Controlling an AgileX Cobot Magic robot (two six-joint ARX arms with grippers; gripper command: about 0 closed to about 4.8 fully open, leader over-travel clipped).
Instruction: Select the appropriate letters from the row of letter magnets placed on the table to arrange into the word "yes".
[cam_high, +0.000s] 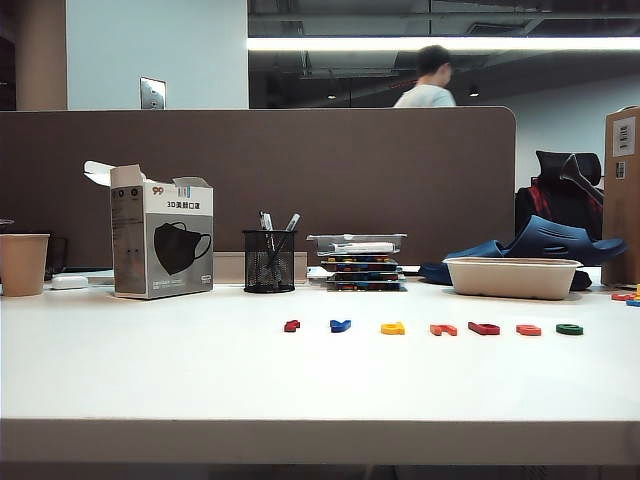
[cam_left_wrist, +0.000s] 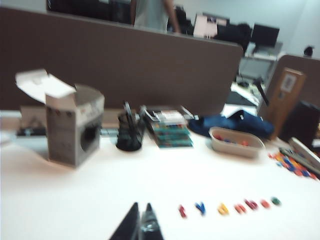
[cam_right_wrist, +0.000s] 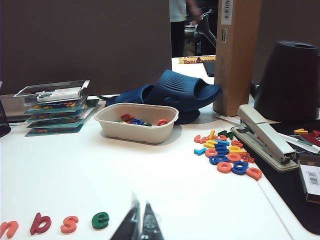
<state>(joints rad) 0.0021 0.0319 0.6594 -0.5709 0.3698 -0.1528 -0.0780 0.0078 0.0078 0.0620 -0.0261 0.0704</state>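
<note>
Seven letter magnets lie in a row on the white table (cam_high: 150, 370). From the left they are dark red (cam_high: 291, 325), the blue y (cam_high: 340, 325), yellow (cam_high: 393, 328), orange (cam_high: 443, 329), crimson (cam_high: 484, 328), the orange-red s (cam_high: 528, 329) and the green e (cam_high: 569, 328). Neither arm shows in the exterior view. In the left wrist view my left gripper (cam_left_wrist: 141, 209) is shut and empty, above bare table short of the dark red letter (cam_left_wrist: 182, 211) and the blue y (cam_left_wrist: 200, 208). My right gripper (cam_right_wrist: 140, 206) is shut and empty, held well above the table, short of the green e (cam_right_wrist: 100, 220) and the s (cam_right_wrist: 69, 224).
Behind the row stand a mask box (cam_high: 160, 245), a mesh pen cup (cam_high: 269, 261), a stack of letter trays (cam_high: 360, 262) and a beige tub (cam_high: 512, 276) with loose letters. A paper cup (cam_high: 22, 263) is far left. A loose letter pile (cam_right_wrist: 225, 152), a stapler (cam_right_wrist: 262, 137) and a blue slipper (cam_right_wrist: 175, 92) are on the right.
</note>
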